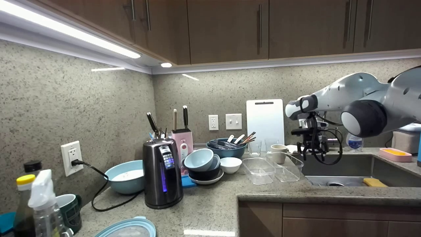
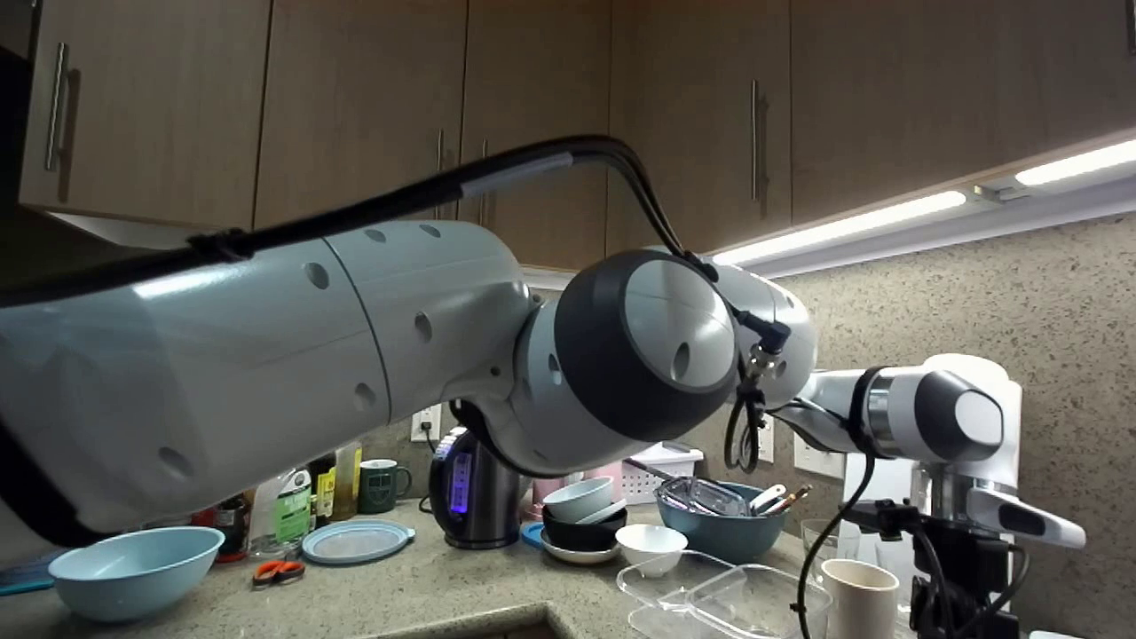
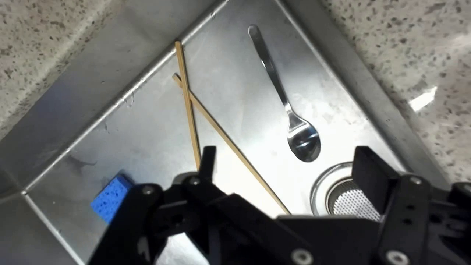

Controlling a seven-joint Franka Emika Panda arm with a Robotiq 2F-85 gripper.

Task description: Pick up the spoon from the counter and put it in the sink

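Gripper (image 3: 289, 162), black and two-fingered, over the recessed rectangular stainless-steel sink (image 3: 140, 129): released, pads spread wide, nothing held; what shows between them in the wrist view lies lower, on the sink floor. Silver metal spoon (image 3: 300, 129) lies flat in there, its bowl near the round perforated metal strainer (image 3: 353, 200) but apart from it. Two tan wooden chopsticks (image 3: 187, 92) lie crossed alongside, not touching the spoon; small blue sponge (image 3: 112, 197) farther off. Outside the sink, on the grey-brown speckled stone counter (image 1: 210, 207): rectangular clear plastic tubs (image 1: 259, 171) and cream cylindrical cup (image 2: 859, 603), near the sink.

Judgement: placing appears complete, so the step in hand is withdrawal. Best method: leave the fingers spread, rise straight up well past the rim, and only then travel sideways. Early sideways motion risks clipping the sink wall or toppling the cup. No need to re-grip the spoon; where it lies satisfies the sentence.
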